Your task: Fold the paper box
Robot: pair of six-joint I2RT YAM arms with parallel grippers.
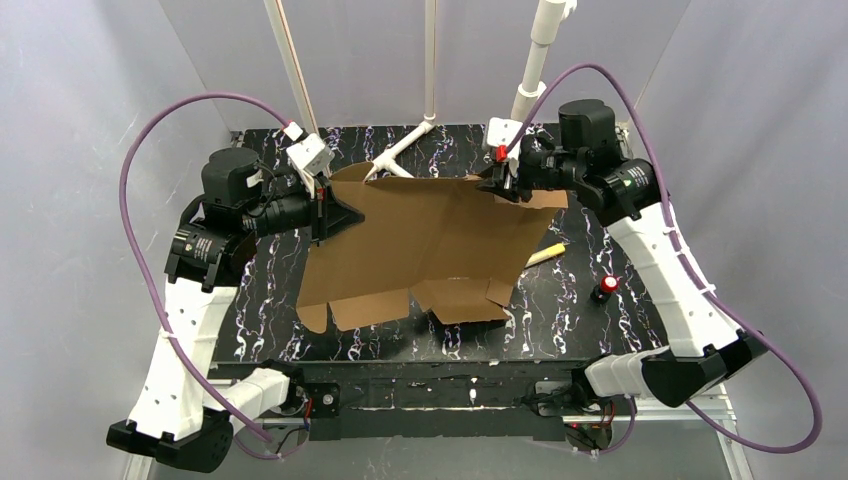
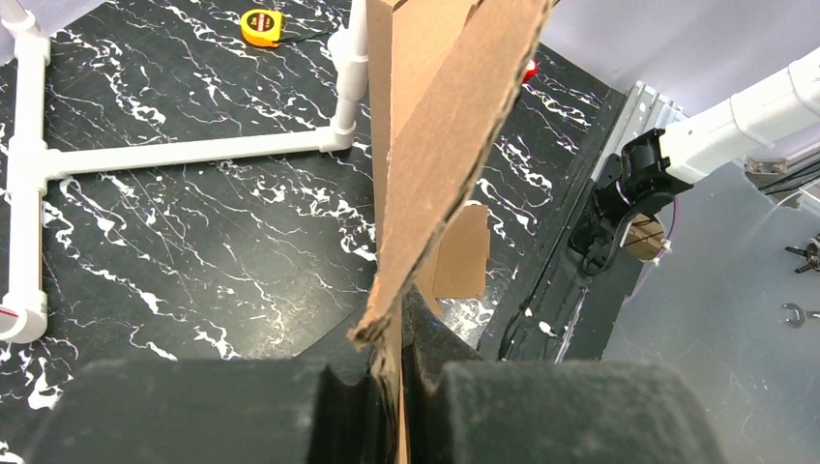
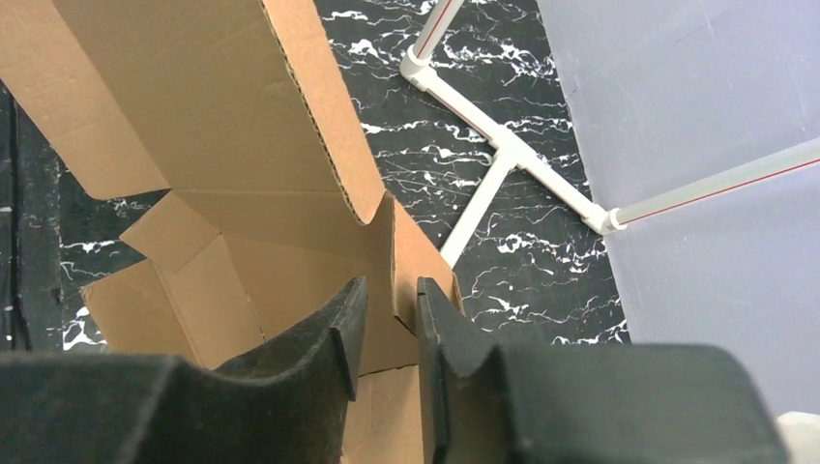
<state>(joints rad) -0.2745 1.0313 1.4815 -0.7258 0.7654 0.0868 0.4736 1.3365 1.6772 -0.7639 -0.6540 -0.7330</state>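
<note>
Brown corrugated box (image 1: 420,240), still an unfolded die-cut sheet, held above a black marbled table (image 1: 600,330). Its long axis runs left to right between the two arms. The far edge is raised, and the sheet slopes down toward the arm bases, where its near flaps reach the tabletop. The left gripper (image 1: 338,215) is pressed together on the sheet's left edge, the card standing on edge between its pads. The right gripper (image 1: 497,182) straddles a flap at the far right corner. Its jaws are narrowly apart, and whether they bite the card cannot be told. A white pipe frame (image 1: 400,155) lies just behind the raised far edge. A pale stick (image 1: 545,255) pokes out beside the right edge, and a red-topped item (image 1: 604,288) stands well apart from it. Bare table shows along the left edge and in front of the near flaps. A yellow tape measure (image 2: 259,26) lies beyond the frame.
</note>
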